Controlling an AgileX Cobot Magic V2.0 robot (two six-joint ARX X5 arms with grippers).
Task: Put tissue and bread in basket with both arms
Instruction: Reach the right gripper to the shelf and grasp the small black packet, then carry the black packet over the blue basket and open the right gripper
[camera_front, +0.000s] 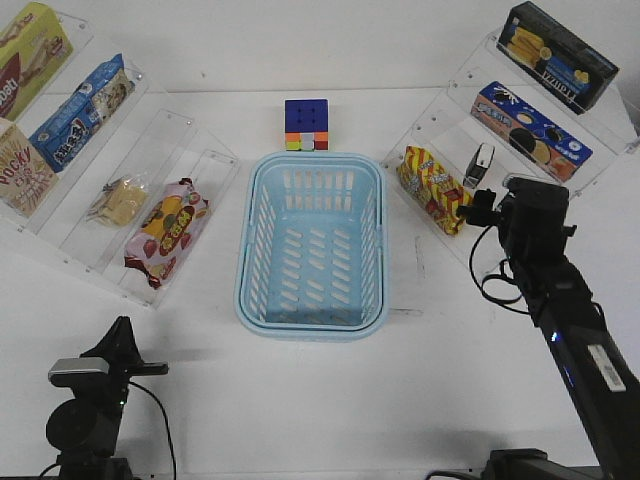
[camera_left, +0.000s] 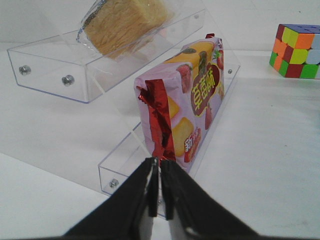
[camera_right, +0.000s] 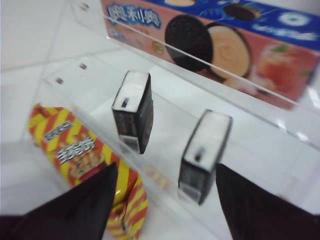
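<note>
The light-blue basket (camera_front: 241, 296) sits mid-table, with nothing in it. The bread (camera_front: 120, 201) lies on the left clear shelf; in the left wrist view it (camera_left: 125, 22) is beyond the bag. My left gripper (camera_front: 122, 332) is low at the front left, shut and empty (camera_left: 160, 165), pointing at the shelf. Two tissue packs stand on the right shelf. The right wrist view shows two tissue packs, one farther (camera_right: 132, 110) and one nearer (camera_right: 205, 155). My right gripper (camera_front: 479, 209) is open (camera_right: 167, 175), with the nearer pack just ahead of the jaws, untouched.
A red fruit-print snack bag (camera_front: 166, 231) (camera_left: 185, 105) lies below the bread. A red-yellow striped bag (camera_front: 432, 188) (camera_right: 85, 160) sits below the tissues. A Rubik's cube (camera_front: 307, 124) stands behind the basket. Snack boxes, such as the Oreo box (camera_right: 225, 40), fill the upper shelves.
</note>
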